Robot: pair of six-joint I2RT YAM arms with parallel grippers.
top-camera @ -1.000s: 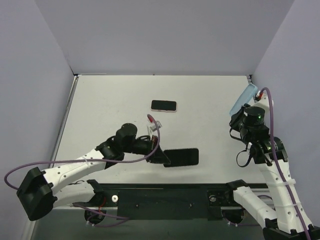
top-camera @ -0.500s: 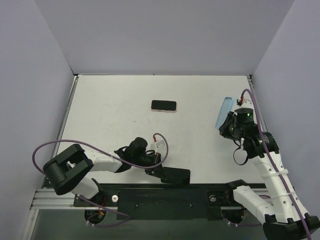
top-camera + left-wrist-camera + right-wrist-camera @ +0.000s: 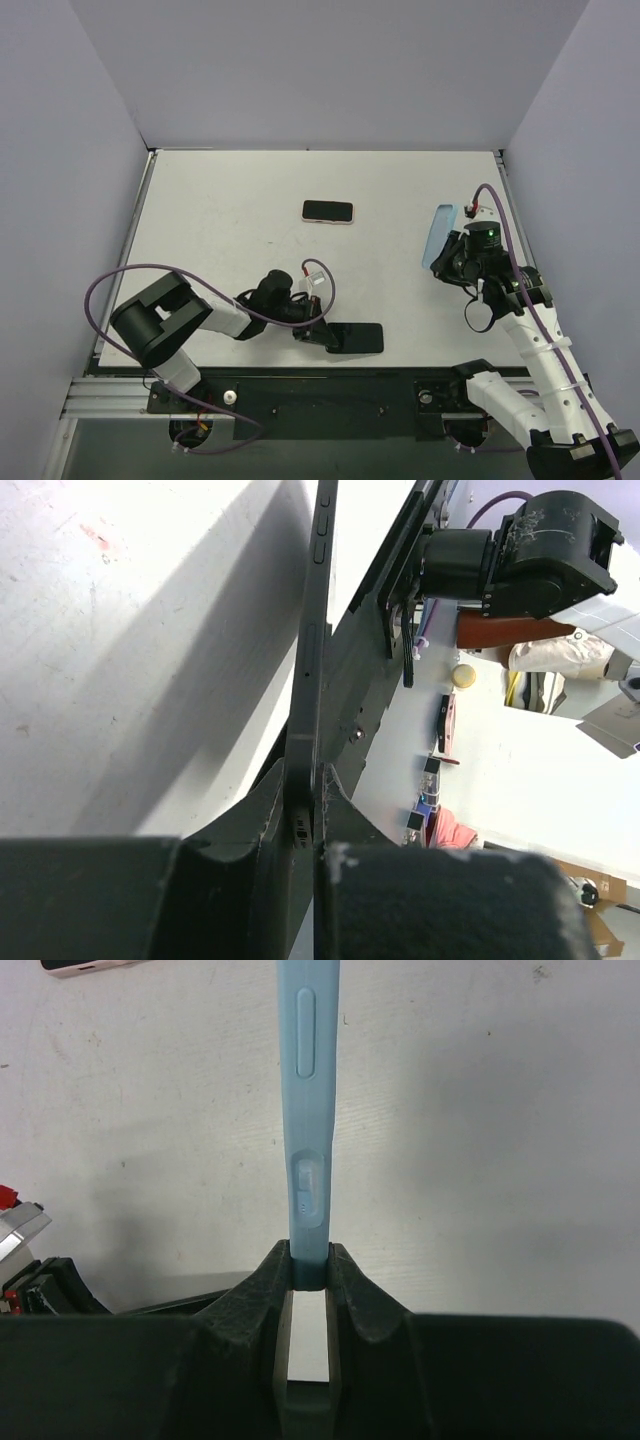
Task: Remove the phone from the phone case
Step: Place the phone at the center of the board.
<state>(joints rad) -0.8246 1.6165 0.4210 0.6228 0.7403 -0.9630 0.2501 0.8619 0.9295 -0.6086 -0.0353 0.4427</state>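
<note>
Phone, black and bare, low at the near edge of the table, with its long axis running left to right in the top view. Pinched at its left short end by the left gripper, jaws pressed flat against the thin body. Seen edge-on from the left wrist, side buttons leading away from the fingers. Rest of the body reaching rightward from the grip, toward the other arm's side. Not possible to tell whether resting on the surface or held just above it.

Blue phone case well apart from the phone, off to the right and farther back. Clamped by its lower end in the right gripper, jaws closed hard on the slim wall. Long axis rising away from that grip and leaning toward the far edge. Only a narrow blue edge with button covers visible from the right wrist, so inside not seen. Judged empty, given the bare phone in the opposite grip.

Left arm plainly the nearer to the phone, right arm to the case. Separation judged complete. Probably left to do: setting each piece down, a short way for the phone, a longer descent for the raised case.

Second phone, pinkish at the rim, flat on the table farther back, touched by neither arm.
</note>
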